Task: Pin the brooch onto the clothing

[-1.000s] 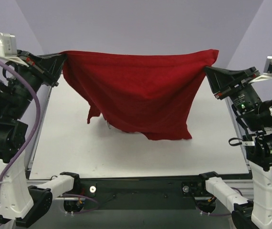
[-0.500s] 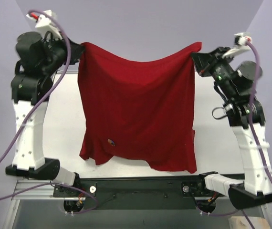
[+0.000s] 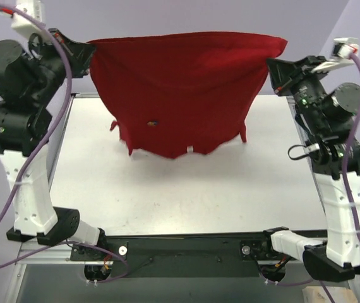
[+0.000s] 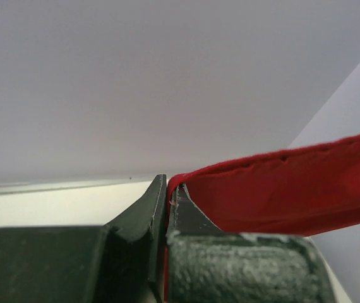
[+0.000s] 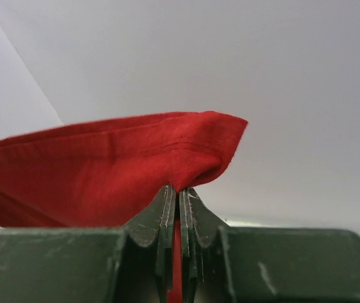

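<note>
Jaws on both arms are clamped on red cloth. The shirt (image 3: 186, 88) hangs spread between them as a wide sheet, raised above the white table (image 3: 186, 196).

From above I see the left gripper (image 3: 86, 50) at the top corner on its side. Its wrist camera shows the two fingers pressed together with a thin red edge pinched in the seam between them. From there the fabric runs off to the right as a folded band.

The right gripper (image 3: 272, 68) has the opposite top corner. In its wrist view the fingers are shut on a hemmed fold, with a double row of stitching along the hem. The corner of the cloth bulges just above the tips. Between the two grips the top edge runs nearly level.

The brooch (image 3: 152, 122) sits on the side of the shirt facing my overhead camera, left of centre and in the lower half. It is a tiny dark dot against the red, too small for me to make out any design.

At the bottom edge, near the middle, a small white tag (image 3: 189, 150) pokes out, and I cannot read any print on it. The lower edge is uneven, with points of cloth hanging at left and right. Whether it touches the table I cannot tell.
</note>
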